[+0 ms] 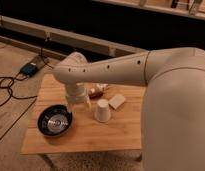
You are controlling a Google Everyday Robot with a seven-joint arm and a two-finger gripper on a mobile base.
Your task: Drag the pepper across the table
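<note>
Wooden table point(96, 135) bearing black bowl point(54, 121), upturned white cup point(102, 110), pale block point(116, 101), pepper point(96, 93), gripper point(79, 105) well above the table between bowl and cup.

White cup point(102, 110) (upturned) stands beside pale block point(116, 101).

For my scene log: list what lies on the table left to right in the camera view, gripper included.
black bowl → gripper, hanging over the table beside the bowl → pepper → pale block. White cup omitted: it overlaps the pepper sideways.
</note>
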